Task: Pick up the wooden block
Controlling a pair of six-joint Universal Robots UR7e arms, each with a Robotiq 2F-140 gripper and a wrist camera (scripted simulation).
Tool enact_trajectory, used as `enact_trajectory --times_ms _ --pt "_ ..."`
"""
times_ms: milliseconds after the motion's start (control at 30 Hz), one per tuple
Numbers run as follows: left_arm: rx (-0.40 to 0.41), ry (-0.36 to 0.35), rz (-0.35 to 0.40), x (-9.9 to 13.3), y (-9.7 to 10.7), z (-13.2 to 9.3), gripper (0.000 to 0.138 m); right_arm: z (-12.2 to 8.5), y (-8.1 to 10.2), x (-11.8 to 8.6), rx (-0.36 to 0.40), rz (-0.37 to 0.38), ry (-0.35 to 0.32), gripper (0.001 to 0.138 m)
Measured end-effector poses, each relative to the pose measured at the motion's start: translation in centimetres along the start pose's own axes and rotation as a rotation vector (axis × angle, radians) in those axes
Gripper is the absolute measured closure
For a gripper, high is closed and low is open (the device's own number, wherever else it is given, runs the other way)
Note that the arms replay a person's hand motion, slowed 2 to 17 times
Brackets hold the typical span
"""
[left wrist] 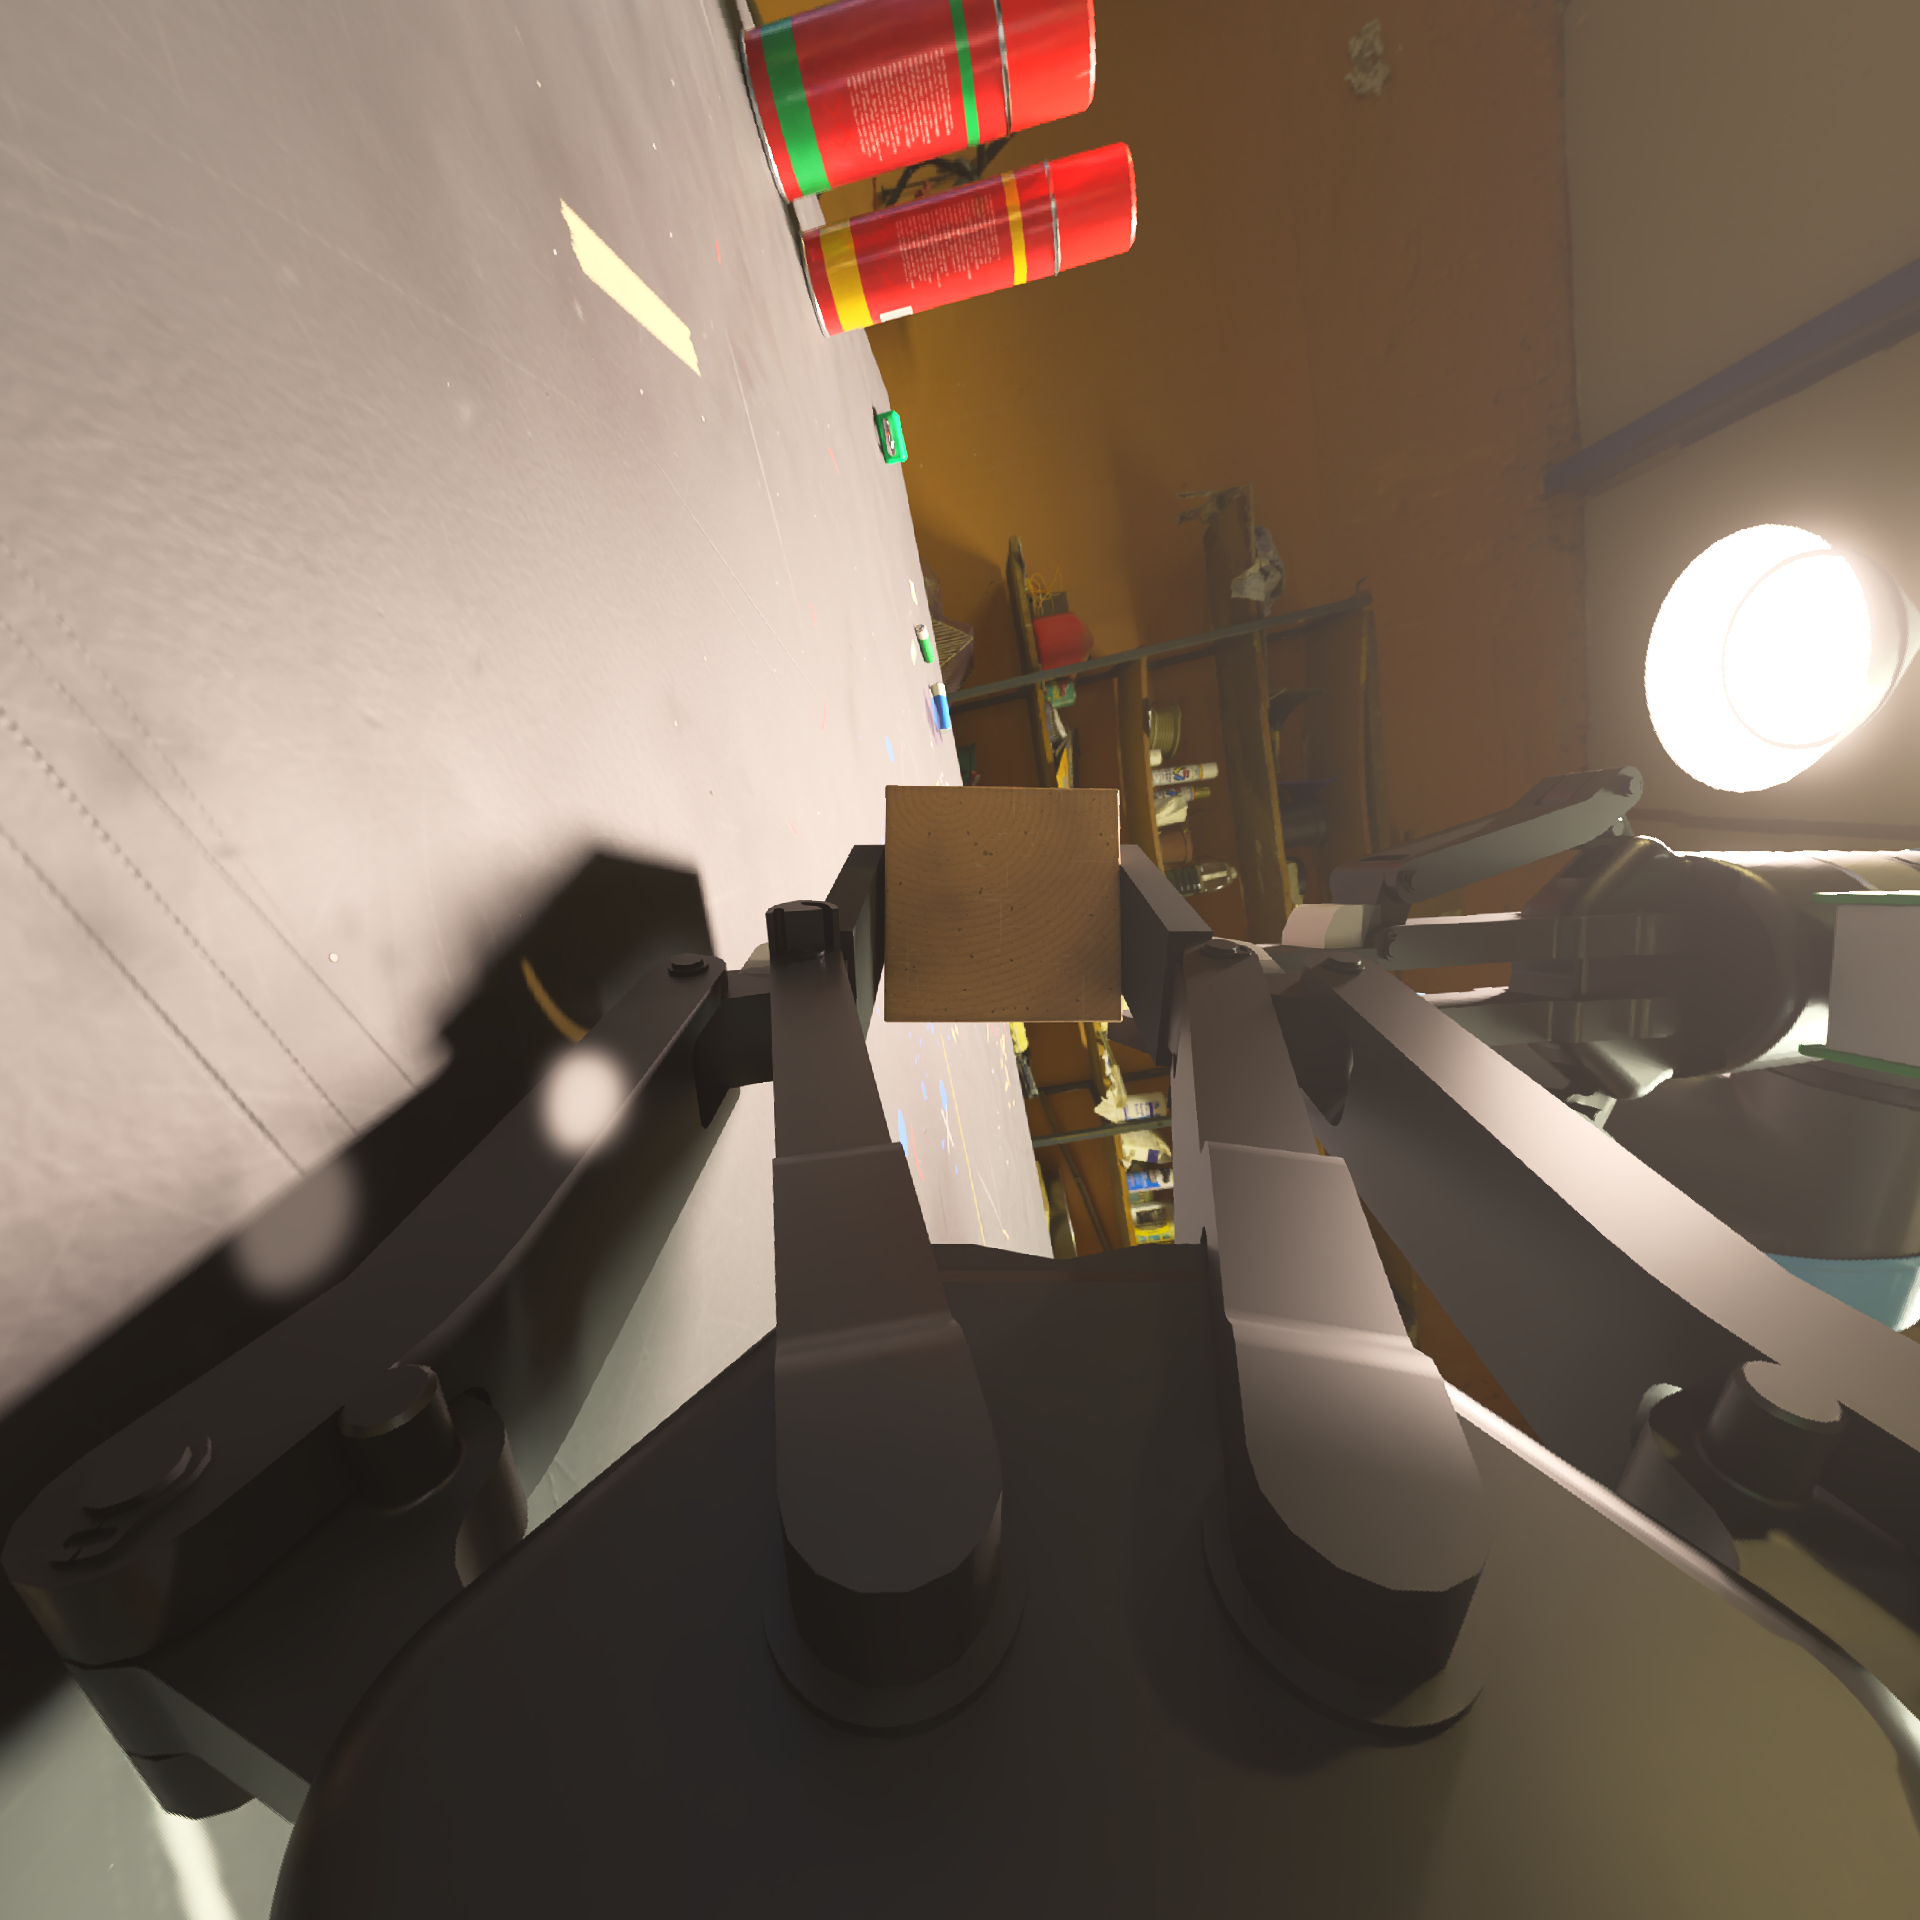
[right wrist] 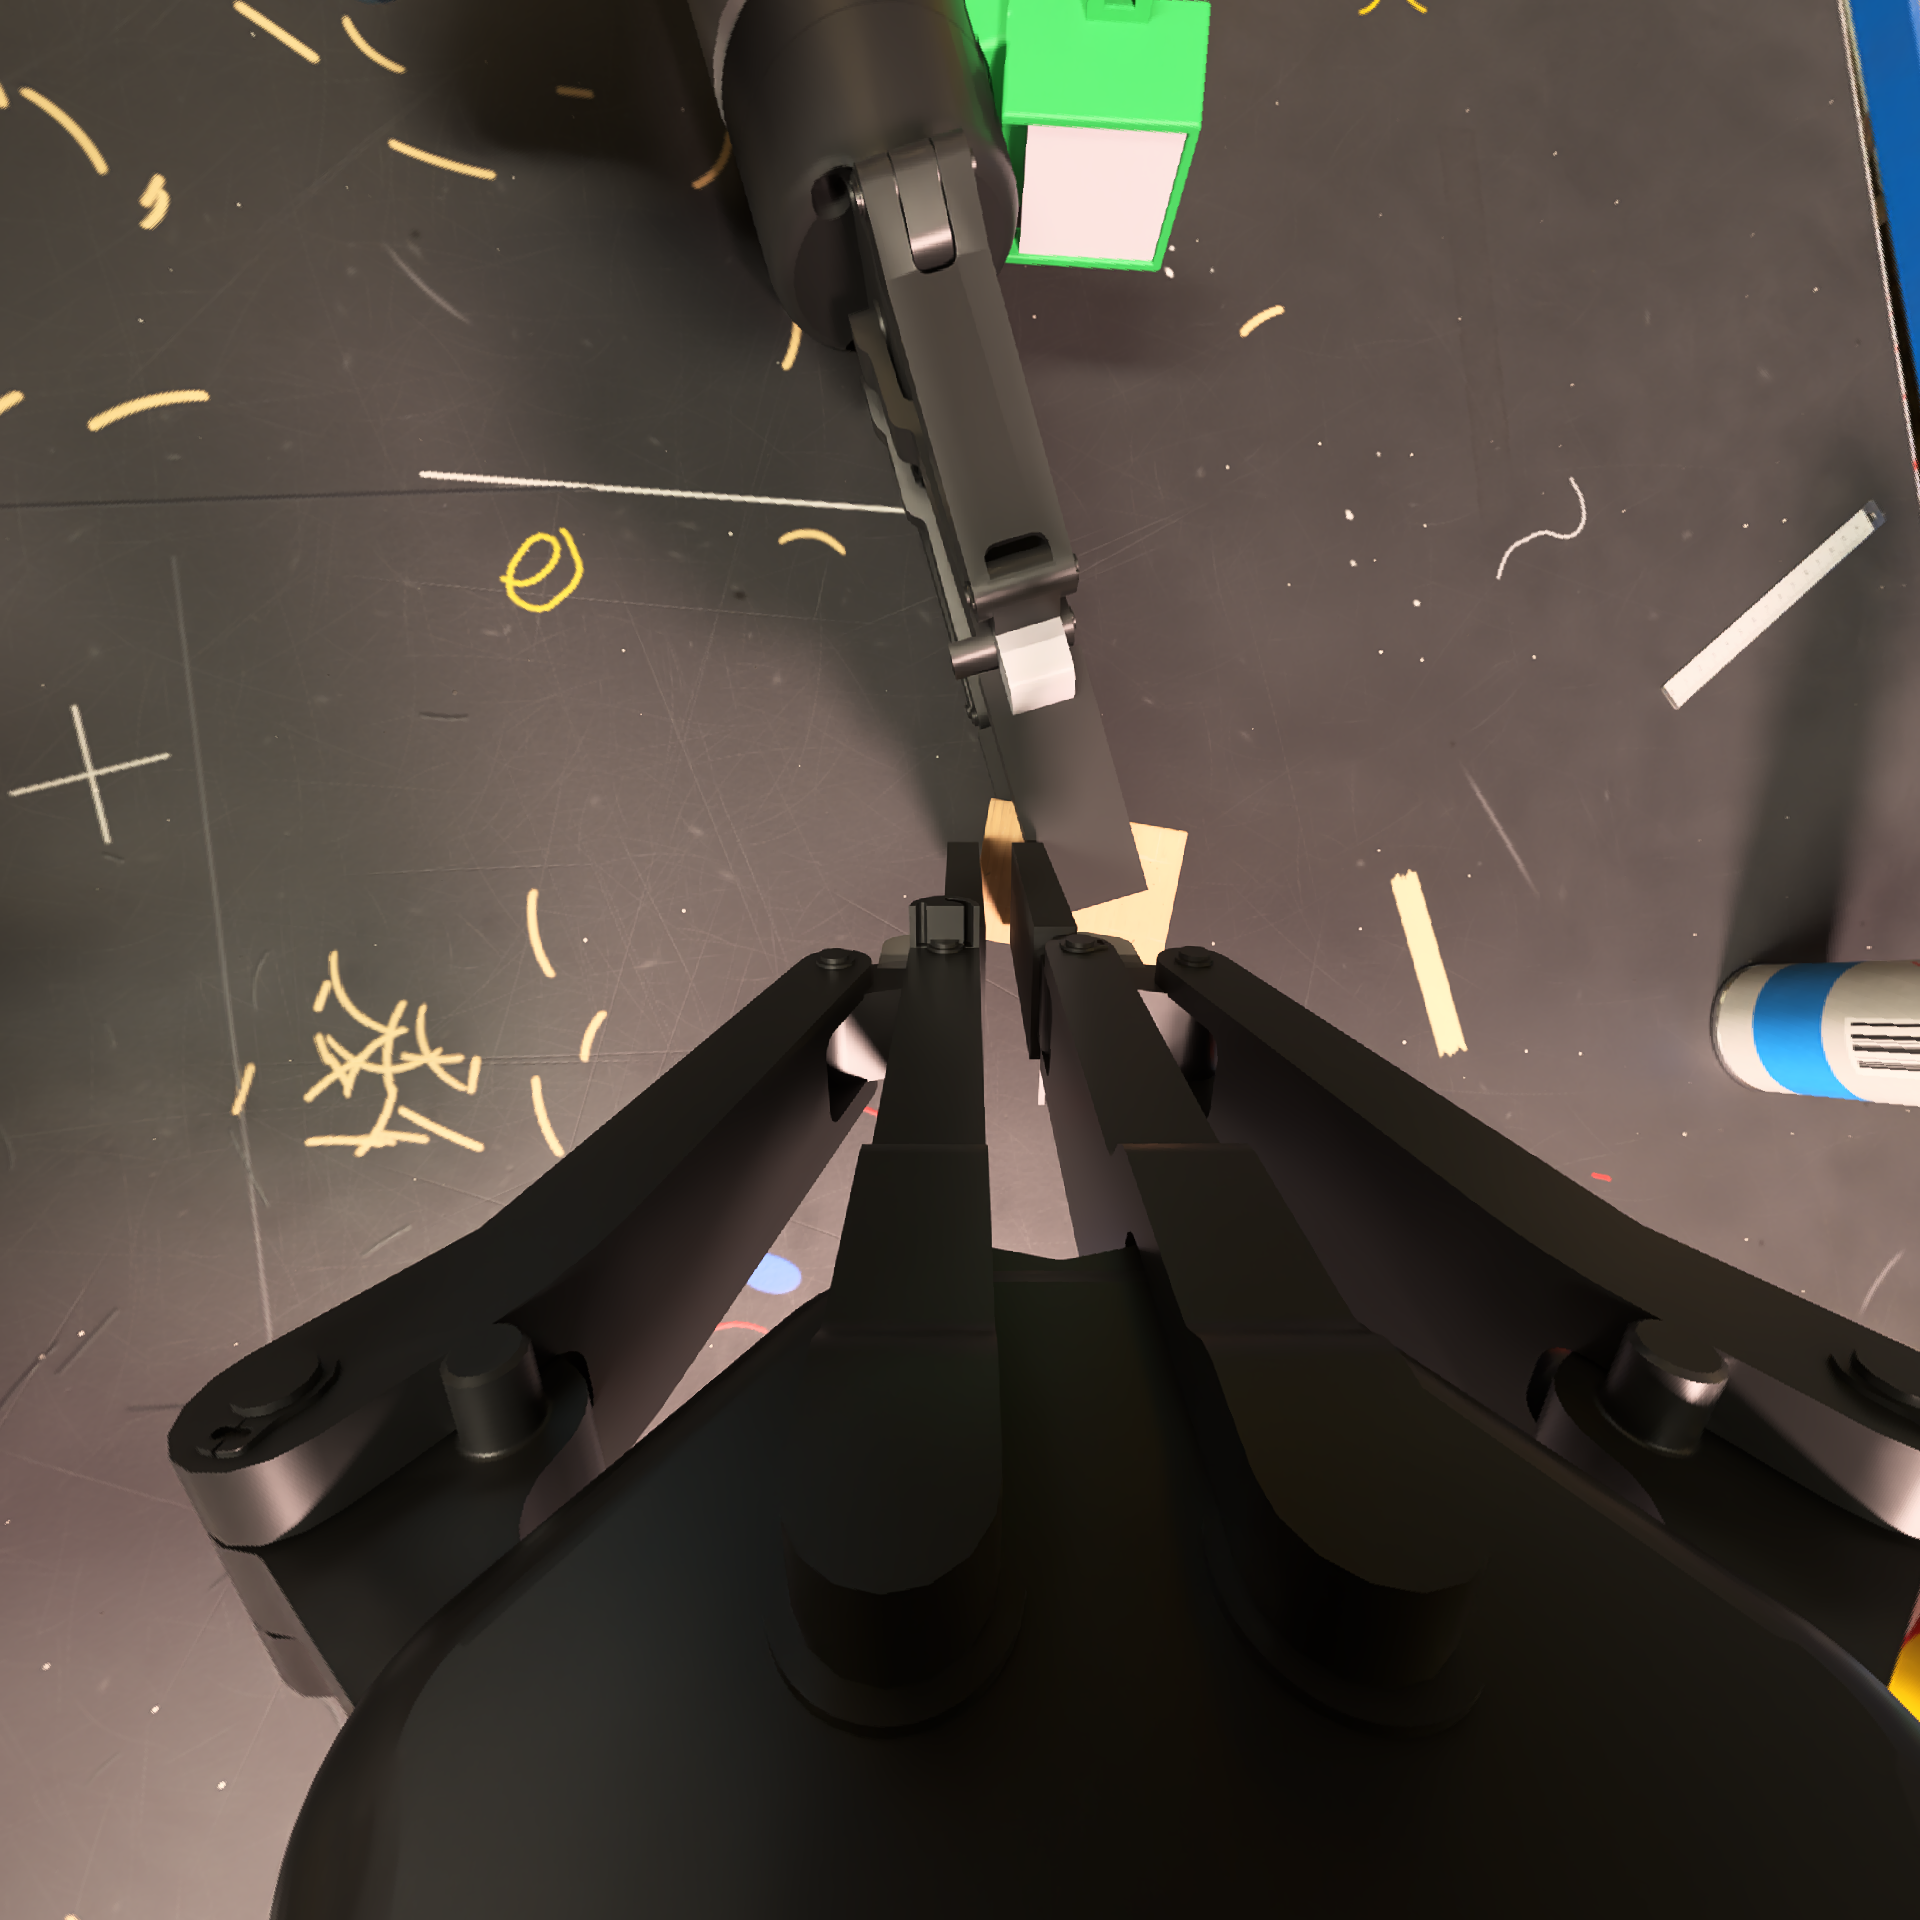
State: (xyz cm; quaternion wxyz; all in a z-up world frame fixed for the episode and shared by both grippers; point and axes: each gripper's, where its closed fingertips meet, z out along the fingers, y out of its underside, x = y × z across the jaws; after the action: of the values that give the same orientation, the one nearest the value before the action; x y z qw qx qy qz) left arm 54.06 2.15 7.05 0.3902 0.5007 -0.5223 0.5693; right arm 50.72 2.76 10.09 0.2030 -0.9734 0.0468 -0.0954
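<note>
The wooden block [left wrist: 1003, 904] is a light brown cube. My left gripper [left wrist: 1003, 914] is shut on it, one pad on each side, and holds it above the grey table [left wrist: 416, 623]. In the right wrist view the block [right wrist: 1162, 883] shows partly under the left gripper [right wrist: 1081, 831], which reaches in from the top. My right gripper [right wrist: 995, 894] hangs above the dark table [right wrist: 520, 727] with its fingers nearly together and nothing between them. It also shows in the left wrist view [left wrist: 1340, 920], to the right of the block and apart from it.
Two red cans [left wrist: 920, 94] [left wrist: 971, 239] stand at the table's far edge, with a small green item [left wrist: 890, 434] nearer. A blue and white cylinder [right wrist: 1818, 1029] stands at the right. A white strip [right wrist: 1766, 608] and a piece of yellowish tape lie on the table. A green box [right wrist: 1101, 135] sits on the left arm's wrist.
</note>
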Motion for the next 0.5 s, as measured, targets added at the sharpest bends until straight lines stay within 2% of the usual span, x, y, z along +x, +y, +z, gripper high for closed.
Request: enact_trajectory --times_ms 500 --pt "0.026 0.047 -0.04 0.6 -0.4 -0.3 0.083 -0.3 -1.2 0.3 -0.01 -0.025 -0.025 0.13"
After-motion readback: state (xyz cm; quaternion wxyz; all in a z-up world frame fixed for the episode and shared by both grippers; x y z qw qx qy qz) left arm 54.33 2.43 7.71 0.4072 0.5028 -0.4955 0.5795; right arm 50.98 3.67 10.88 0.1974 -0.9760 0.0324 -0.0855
